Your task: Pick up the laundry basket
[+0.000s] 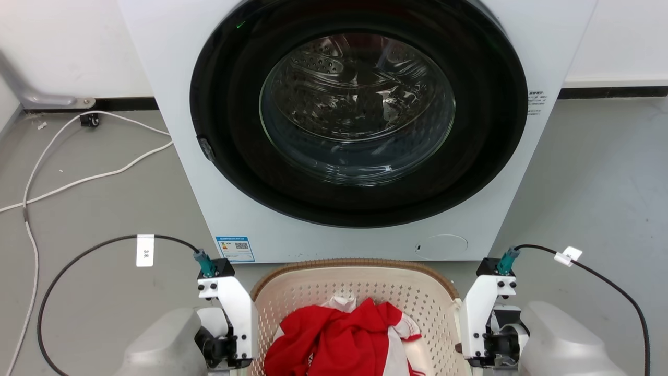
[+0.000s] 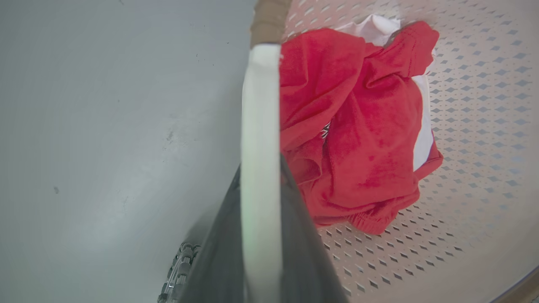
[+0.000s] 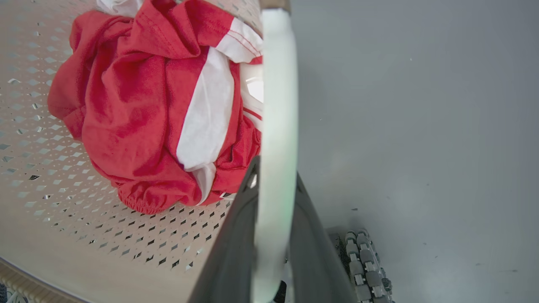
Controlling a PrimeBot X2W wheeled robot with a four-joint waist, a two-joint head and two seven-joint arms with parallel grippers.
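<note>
L claw (image 2: 261, 176) is clamped on a white loop handle (image 2: 261, 105) of the laundry basket (image 1: 417, 297) — one dark finger each side of the loop. R claw (image 3: 276, 172) is the same, closed on the opposite handle (image 3: 278, 84). So I've got the basket btwn the two claws. Red-and-white clothes (image 1: 339, 334) are heaped inboard of each claw, w/ grey floor (image 2: 105, 126) outboard. The washer (image 1: 235, 198) stands ahead of both claws, just past the basket's far rim — can't tell if the basket's off the floor.
</note>
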